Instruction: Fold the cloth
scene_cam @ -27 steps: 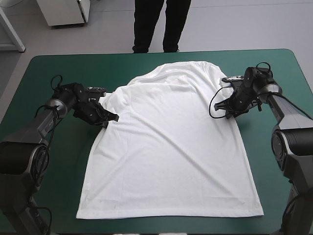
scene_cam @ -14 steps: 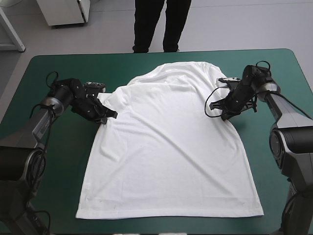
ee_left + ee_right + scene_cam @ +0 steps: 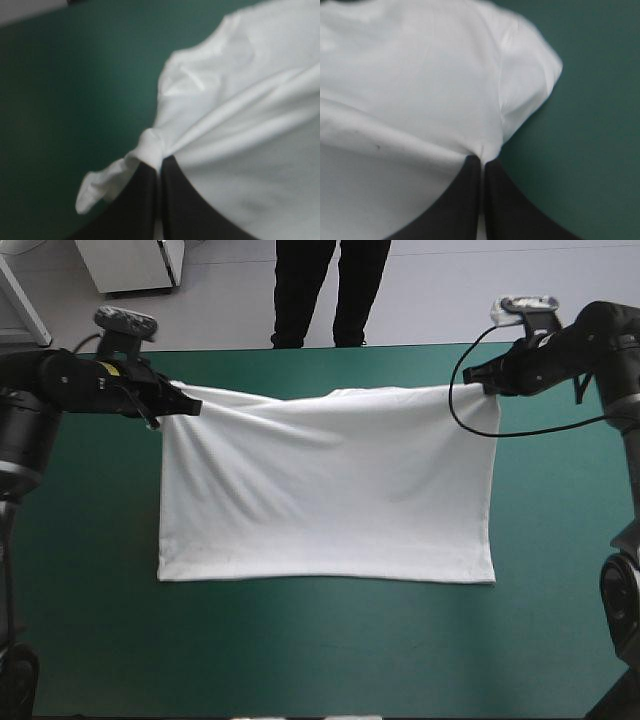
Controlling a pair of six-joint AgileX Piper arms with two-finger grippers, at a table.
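T-shirt (image 3: 330, 500) is white and stretched out like a sheet between the two arms, over the far half of the teal-green table (image 3: 300, 650). The left gripper (image 3: 162, 406) pinches one top corner, its black fingers pressed tight on the cloth. The right gripper (image 3: 488, 388) pinches the other top corner the same way. The bottom edge runs straight across near the table's middle.
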